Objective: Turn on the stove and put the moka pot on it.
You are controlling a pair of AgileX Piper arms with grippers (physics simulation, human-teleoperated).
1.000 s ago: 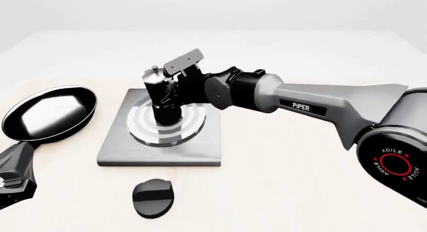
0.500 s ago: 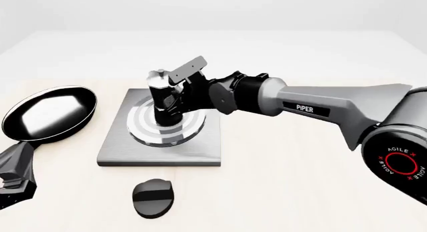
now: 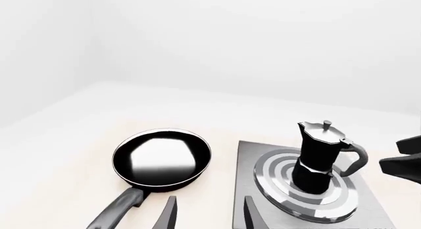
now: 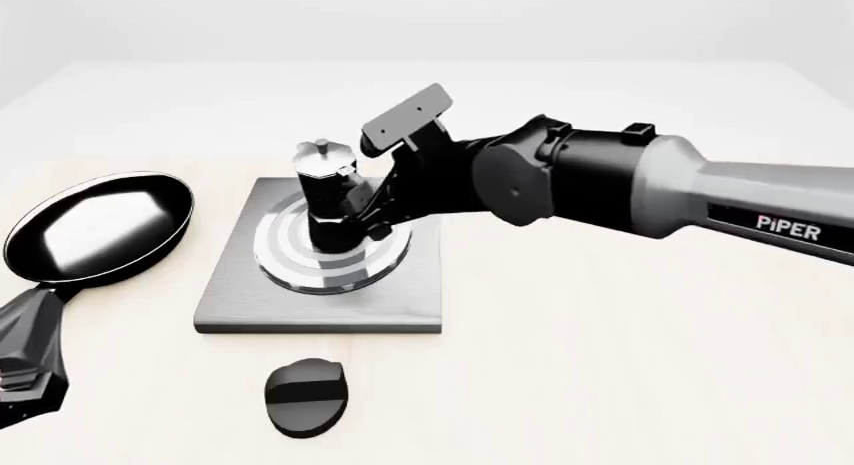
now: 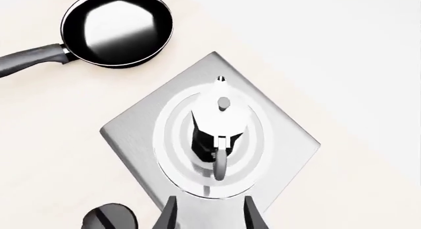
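Jaws of right gripper (image 5: 209, 215) apart, empty; right wrist view: moka pot (image 5: 220, 128) upright on stove (image 5: 276, 140) burner just ahead of them, handle toward them; knob (image 5: 108, 220) off to one side. Left wrist view: left gripper (image 3: 209, 215) jaws apart, empty, frying pan (image 3: 161, 157) ahead. Front view too: knob (image 4: 307, 396) on table (image 4: 601, 365).

We see a rendered kitchen mock-up in a simulator, not a real room. The table (image 4: 601, 365) is a plain pale slab with flat, textureless white surroundings. Kitchen items give the setting: a stove (image 4: 320, 300) with ringed burner just below and ahead of the right gripper (image 4: 367, 217), a moka pot (image 4: 327, 200) upright on that burner, a knob (image 4: 307, 395) loose on the table nearer the arms' side, and a pan (image 4: 100, 225) left of the stove.
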